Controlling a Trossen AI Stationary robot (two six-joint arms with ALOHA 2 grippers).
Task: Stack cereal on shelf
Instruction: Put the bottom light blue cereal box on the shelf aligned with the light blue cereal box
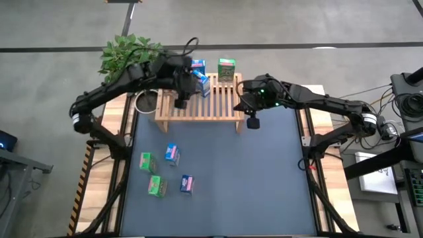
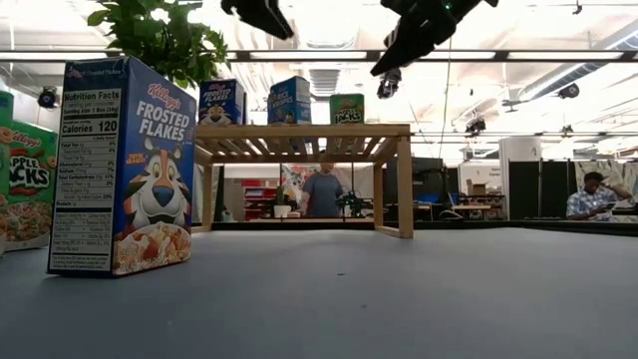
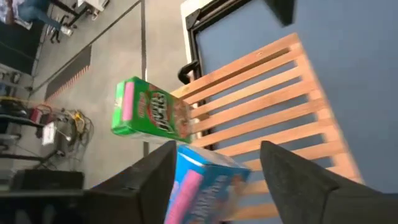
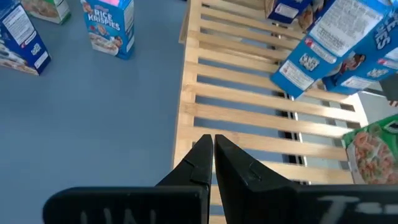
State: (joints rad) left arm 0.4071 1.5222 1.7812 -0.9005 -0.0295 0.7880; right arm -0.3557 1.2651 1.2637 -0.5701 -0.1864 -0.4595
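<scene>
My left gripper hangs over the back of the wooden shelf, its fingers spread apart with a blue cereal box standing loose between them on the slats. A green box stands just beside it at the shelf's rear edge, and another blue box is there too. My right gripper is pinched shut on nothing above the shelf's right end. Four more small boxes sit on the blue table mat, well apart from the shelf: two green and two blue
</scene>
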